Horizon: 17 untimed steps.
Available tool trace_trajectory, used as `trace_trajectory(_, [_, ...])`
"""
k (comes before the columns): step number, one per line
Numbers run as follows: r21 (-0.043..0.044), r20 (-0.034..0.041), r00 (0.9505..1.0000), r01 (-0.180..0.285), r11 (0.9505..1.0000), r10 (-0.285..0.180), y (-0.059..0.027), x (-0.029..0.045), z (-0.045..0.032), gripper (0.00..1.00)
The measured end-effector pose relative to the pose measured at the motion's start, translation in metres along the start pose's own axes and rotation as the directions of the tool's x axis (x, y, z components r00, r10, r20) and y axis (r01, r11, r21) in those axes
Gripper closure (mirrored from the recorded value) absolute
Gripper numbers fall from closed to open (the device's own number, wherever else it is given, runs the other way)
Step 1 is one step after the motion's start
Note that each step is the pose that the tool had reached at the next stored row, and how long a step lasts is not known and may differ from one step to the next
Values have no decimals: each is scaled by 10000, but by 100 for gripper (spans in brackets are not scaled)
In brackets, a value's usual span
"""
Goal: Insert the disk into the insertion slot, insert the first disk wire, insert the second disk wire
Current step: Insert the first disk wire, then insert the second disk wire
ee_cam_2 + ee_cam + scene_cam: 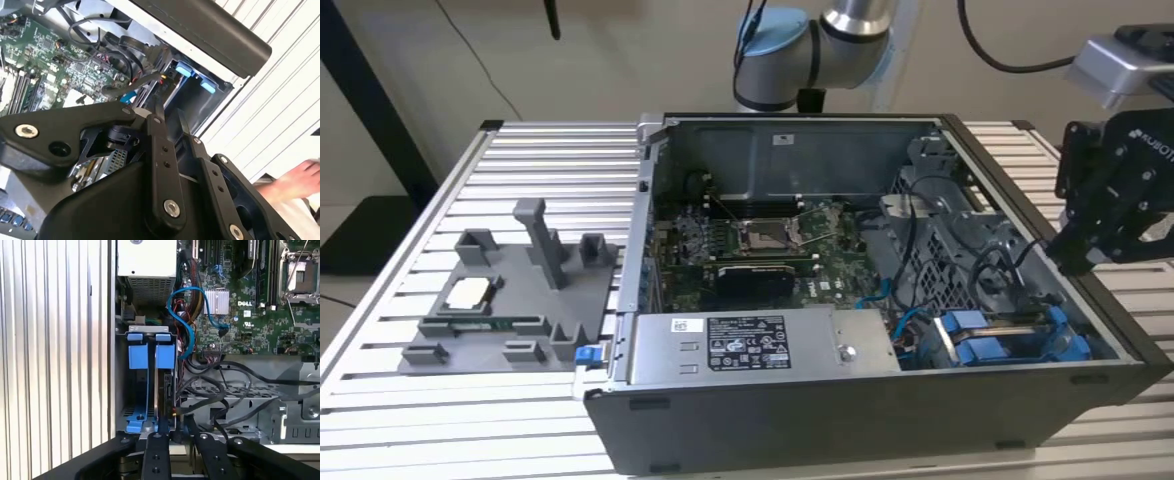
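Open case (854, 410) holds the slot (121, 385), the disk (165, 357) edge-on inside. The end effector (175, 425) hovers near, fingers apart, empty.

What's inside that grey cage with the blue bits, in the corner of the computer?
Inside the insertion slot, two blue tabs sit side by side, and a blue rail runs deeper in. A thin disk stands edge-on between the tabs.

Pincer (1075, 250) near open computer case (854, 425) (on slatted table (520, 165))
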<state>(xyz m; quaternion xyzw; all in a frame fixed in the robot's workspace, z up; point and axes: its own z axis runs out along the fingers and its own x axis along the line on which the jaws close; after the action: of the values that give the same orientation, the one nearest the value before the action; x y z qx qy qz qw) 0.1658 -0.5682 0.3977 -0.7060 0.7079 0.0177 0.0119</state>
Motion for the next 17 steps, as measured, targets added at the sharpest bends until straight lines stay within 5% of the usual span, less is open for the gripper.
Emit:
trace_trajectory(8, [-25,18,10000,-1,10000,1,-306,-31,2,73])
trace_trajectory(17, [-114,289,9996,-14,9999,17,-352,-135,38,73])
